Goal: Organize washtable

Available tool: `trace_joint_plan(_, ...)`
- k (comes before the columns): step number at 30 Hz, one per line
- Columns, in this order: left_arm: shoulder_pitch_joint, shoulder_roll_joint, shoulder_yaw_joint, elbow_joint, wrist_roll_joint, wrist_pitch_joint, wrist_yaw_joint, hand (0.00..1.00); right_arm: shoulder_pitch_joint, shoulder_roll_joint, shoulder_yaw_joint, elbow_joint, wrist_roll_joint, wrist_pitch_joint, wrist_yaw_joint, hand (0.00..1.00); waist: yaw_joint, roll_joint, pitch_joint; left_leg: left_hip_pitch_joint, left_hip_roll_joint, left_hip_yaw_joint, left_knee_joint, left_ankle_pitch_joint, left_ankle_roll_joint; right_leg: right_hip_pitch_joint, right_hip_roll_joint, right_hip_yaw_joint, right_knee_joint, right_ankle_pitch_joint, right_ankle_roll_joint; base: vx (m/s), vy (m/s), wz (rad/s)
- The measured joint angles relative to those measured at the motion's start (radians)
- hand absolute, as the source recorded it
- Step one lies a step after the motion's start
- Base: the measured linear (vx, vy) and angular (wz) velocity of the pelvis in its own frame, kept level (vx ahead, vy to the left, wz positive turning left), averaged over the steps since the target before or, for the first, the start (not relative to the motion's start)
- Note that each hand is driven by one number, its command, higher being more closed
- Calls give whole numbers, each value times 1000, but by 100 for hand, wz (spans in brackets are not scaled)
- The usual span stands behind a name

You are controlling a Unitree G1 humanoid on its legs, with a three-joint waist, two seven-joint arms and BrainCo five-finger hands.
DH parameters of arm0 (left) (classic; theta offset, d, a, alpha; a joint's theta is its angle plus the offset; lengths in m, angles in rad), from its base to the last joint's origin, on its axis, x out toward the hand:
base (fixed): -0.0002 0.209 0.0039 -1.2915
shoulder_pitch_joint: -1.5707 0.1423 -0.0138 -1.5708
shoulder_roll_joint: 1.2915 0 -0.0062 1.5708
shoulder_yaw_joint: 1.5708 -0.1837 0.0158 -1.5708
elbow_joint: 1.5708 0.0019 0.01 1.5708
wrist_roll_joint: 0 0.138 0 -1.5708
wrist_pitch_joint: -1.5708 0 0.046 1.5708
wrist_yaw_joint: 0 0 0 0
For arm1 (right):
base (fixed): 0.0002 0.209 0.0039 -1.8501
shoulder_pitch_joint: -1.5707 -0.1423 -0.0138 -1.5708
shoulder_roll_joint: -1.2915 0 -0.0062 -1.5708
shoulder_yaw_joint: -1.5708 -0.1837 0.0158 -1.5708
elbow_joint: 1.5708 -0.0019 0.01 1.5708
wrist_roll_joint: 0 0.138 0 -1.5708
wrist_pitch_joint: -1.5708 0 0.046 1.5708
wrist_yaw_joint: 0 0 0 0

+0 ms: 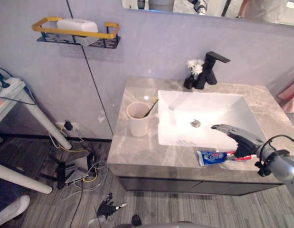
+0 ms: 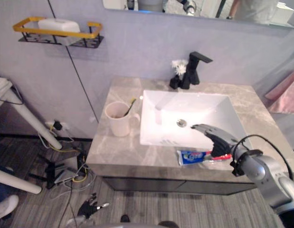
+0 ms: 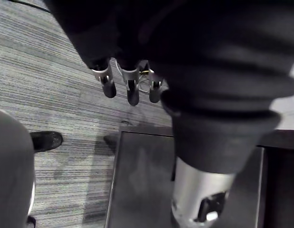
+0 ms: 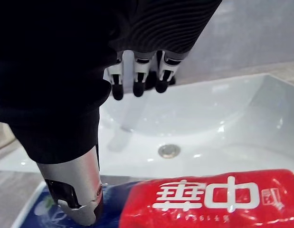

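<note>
Right hand (image 1: 238,137), fingers straight and open, hovers just over the toothpaste tube (image 1: 209,157) lying on the counter (image 1: 132,153), which is not picked up yet, while the left hand (image 3: 131,89) hangs open down low.

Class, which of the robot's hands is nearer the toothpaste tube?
Right. The right hand hovers just above the toothpaste tube; the left hand hangs low near the floor, below the counter.

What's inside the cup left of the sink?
One thin handle, probably a toothbrush, leans out of the cup over its rim. The cup wall hides its lower end and the bottom.
</note>
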Motion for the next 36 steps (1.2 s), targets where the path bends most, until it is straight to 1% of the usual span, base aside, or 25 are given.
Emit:
trace_joint_plan(3,-1,-2,0,0,0,1,0,0,-4,0,-6,0,-58,-1,-2,0,-4,3,5,-2,0,-3,0,1,0,0,0,-4,-1,0,0,-3,-12,4)
trace_joint_plan(7,-1,0,0,4,0,15,-14,0,-4,-8,-22,0,-134,-3,-14,0,-21,6,7,-6,-1,-5,0,1,0,0,0,-6,-2,3,1,0,0,0)
trace_joint_plan(10,-4,9,-29,4,0,18,-17,0,-3,-10,-37,8,-159,-4,-25,0,-24,8,7,-8,-1,-5,0,2,0,0,0,-7,-7,6,1,0,0,0)
trace_joint_plan(18,-6,9,-38,4,2,18,-17,0,27,-10,-37,18,-214,-15,-25,0,-25,14,9,-8,-2,-28,0,7,-2,16,0,-33,-12,7,1,-13,-15,9)
trace_joint_plan(25,-22,9,-67,26,5,20,-17,0,47,-9,-34,49,-223,-19,-24,0,-25,31,14,-8,-2,-31,0,11,-1,17,0,-36,-11,7,1,-3,-2,1)
trace_joint_plan(30,-30,15,-83,34,5,21,-18,0,56,-9,-35,49,-219,-21,-23,0,-24,29,14,-8,-3,-45,0,14,-2,26,0,-55,-14,7,1,-9,-21,10)
trace_joint_plan(33,-40,24,-110,40,6,21,-19,0,61,-8,-34,49,-214,-22,-21,0,-21,27,15,-7,-3,-52,0,16,-4,31,0,-63,-14,7,1,-20,-22,8)
trace_joint_plan(36,-40,24,-110,40,6,22,-19,0,62,-6,-33,49,-214,-22,-21,0,-21,26,15,-7,-3,-53,0,17,-5,32,0,-64,-14,7,1,-8,-7,1)
